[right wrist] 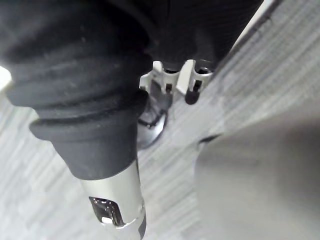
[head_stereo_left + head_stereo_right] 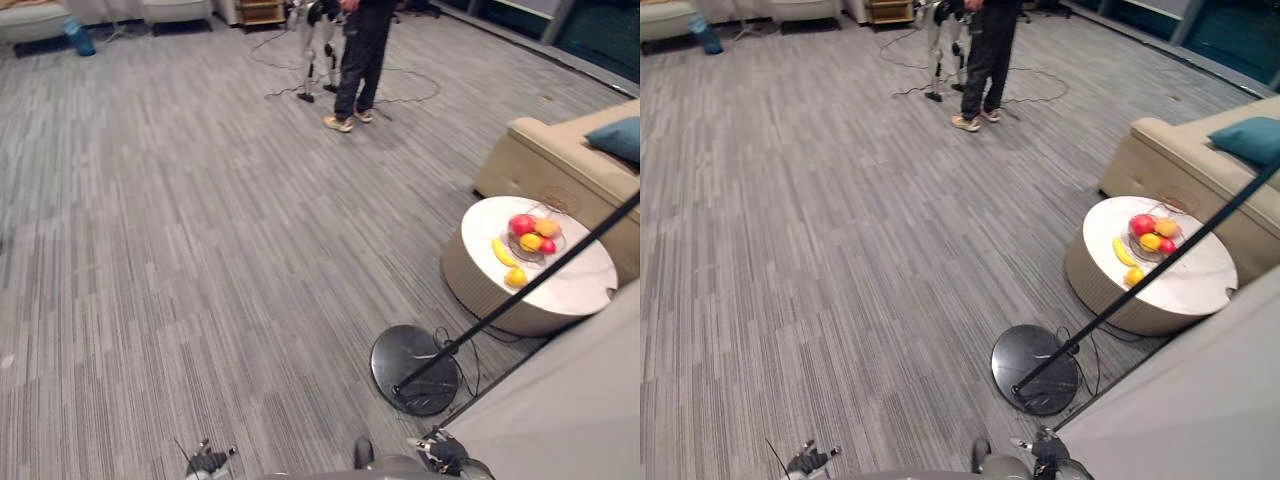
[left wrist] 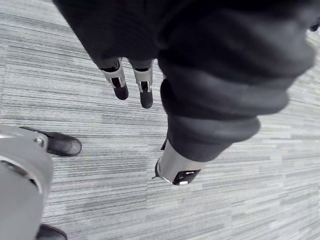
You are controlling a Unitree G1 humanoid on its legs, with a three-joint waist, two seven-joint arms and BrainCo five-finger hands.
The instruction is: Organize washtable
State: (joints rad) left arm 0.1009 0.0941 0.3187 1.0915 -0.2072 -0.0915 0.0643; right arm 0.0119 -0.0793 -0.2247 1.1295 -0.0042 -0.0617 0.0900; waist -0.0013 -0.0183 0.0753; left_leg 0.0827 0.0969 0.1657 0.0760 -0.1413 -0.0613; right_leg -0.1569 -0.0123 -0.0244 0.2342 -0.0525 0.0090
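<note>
Both arms hang at the robot's sides over the grey striped carpet floor [image 2: 180, 250]; left hand [image 3: 145, 95] has fingers straight & relaxed, holding nothing; right hand [image 1: 192, 84] is likewise slack, nothing in it. Where the washtable stands can't be told from here; the nearest candidate is a round white-topped low surface on a beige drum base [image 2: 575, 285], carrying a dark wire bowl of red, orange & yellow fruit [image 2: 535, 238] w/ a yellow banana [image 2: 503, 252] loose beside it, so prob. not the target.

Risks, as I judge them: the black round metal stand base w/ slanting black pole [image 2: 415, 368] sits just by the robot's right side; a step or turn that way could catch the base & tip the pole; the pale grey flat panel [image 2: 565, 410] is close to the right arm & may get scraped on a swing; heading for the fruit surface by mistake wastes the approach, & a bump could roll fruit off; a person in dark trousers [image 2: 358, 60] stands far ahead, in the way if the route goes fwd.
</note>
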